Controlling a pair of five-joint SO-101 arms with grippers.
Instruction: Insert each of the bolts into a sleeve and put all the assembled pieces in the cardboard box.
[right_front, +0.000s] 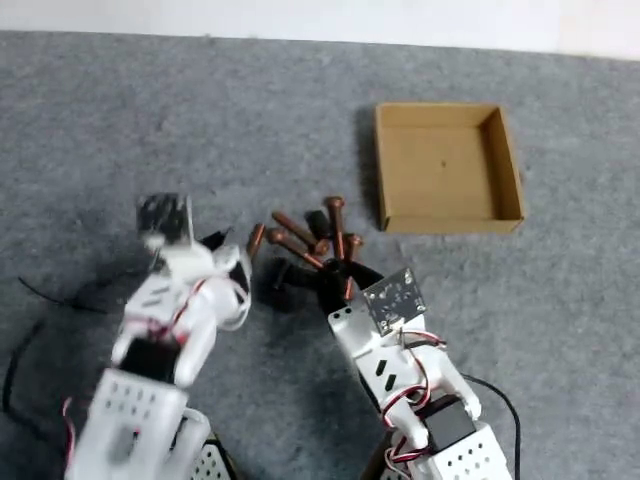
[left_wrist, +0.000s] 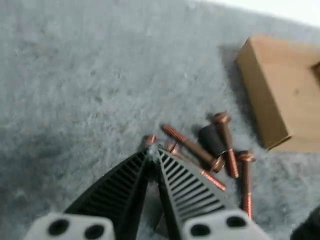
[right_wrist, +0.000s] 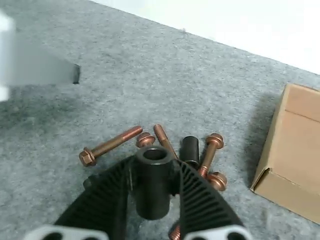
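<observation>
Grey carpet everywhere, cardboard box sitting near the pile of copper bolts. Right gripper is pinching a black sleeve upright by that pile; jaws of the left gripper are shut on nothing.

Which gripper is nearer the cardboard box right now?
Right. The right gripper, shut on a black sleeve, sits at the box-side edge of the bolts. The left gripper is at their far side, with the bolts between it and the cardboard box.
</observation>
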